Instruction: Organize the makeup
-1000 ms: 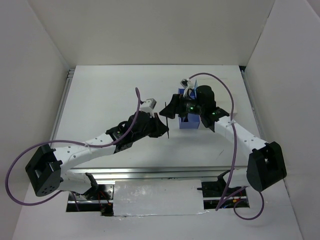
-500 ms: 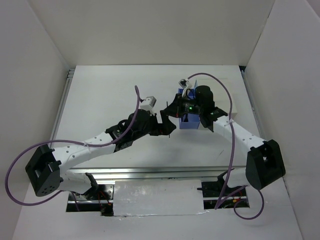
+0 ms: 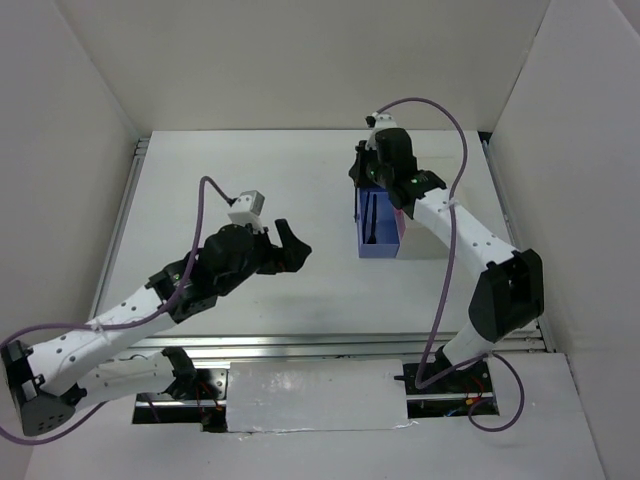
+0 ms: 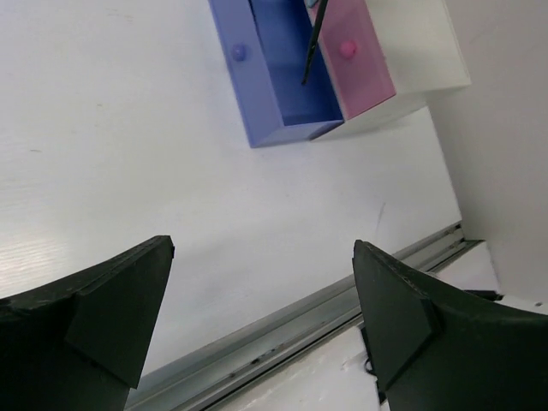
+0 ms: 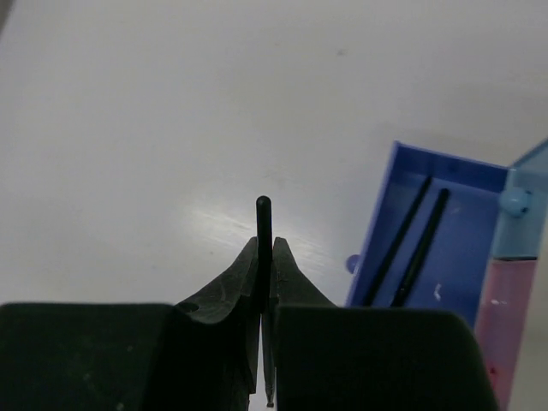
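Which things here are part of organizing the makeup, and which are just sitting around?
Job: pencil in the right gripper; two pencils in the open blue drawer; white box.
Bystanders: pink drawer; open, empty left gripper; metal rail.

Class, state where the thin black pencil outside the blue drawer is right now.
In the right wrist view, the pencil sits pinched in the right end effector, bottom centre, just left of the open blue drawer.
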Motion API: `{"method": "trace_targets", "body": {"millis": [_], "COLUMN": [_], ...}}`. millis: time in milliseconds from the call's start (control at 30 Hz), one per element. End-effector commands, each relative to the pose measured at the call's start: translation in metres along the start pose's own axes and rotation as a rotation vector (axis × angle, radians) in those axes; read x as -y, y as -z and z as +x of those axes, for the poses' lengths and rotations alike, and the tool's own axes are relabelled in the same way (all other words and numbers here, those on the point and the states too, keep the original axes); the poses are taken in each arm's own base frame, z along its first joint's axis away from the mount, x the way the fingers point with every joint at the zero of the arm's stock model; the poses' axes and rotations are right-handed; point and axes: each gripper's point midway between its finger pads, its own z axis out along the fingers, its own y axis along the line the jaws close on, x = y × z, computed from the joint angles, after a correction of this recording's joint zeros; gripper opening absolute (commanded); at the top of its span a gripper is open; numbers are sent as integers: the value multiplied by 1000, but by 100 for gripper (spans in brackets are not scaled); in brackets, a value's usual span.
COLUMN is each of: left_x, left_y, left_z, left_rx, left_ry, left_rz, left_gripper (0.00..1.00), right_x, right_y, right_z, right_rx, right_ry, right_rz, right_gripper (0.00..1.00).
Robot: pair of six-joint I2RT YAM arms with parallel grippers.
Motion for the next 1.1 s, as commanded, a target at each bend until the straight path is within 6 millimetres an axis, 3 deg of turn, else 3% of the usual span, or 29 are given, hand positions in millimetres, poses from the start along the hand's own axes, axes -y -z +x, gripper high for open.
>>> {"method": "trace_targets", "body": {"millis": [0,167,333,400,433,467,567,667,733,800,833,867,900,1000,1067], "left_x": [-30,-39,-56,-60,-60,-60,-63,-73,-80,-91,-94,-98,-99,-101,-103], "left_y": [21,45,64,71,74,76,81,84,85,88,89,90,90,88,88], "left_z": [5,9,3,1,-2,-4,-8,-13,-17,-22,-22,-21,-22,-17,-15], "left_rx": [-32,-52,-32,-32,-24,-23,-19,-6,3,26,27,20,25,18,11], "left_ry": [-104,-142,-169,-177,-183,-187,-207,-232,-251,-261,-263,-267,-260,-257,-259], "left_rz": [-105,-88,-141,-159,-156,-157,-179,-237,-276,-341,-362,-379,-390,-388,-390], "left_gripper": [99,99,99,99,99,99,99,99,99,99,100,100,100,99,99], "right_x": [55,90,96,96,96,95,91,79,55,28,20,13,5,-29,-35], "right_y": [-6,-20,-24,-24,-24,-24,-19,-12,-11,-16,-20,-30,-37,-63,-82], "right_z": [0,13,32,36,39,40,35,20,14,18,24,31,36,68,88], "right_rx": [-48,-115,-143,-150,-161,-165,-156,-121,-112,-126,-147,-169,-184,-275,-327], "right_ry": [77,54,32,25,21,20,8,1,10,31,40,43,44,75,108], "right_rz": [271,343,354,356,352,347,349,329,256,194,175,168,162,146,187], "right_gripper": [0,2,9,21,31,60,72,74,72,47,13,5,0,0,0]}}
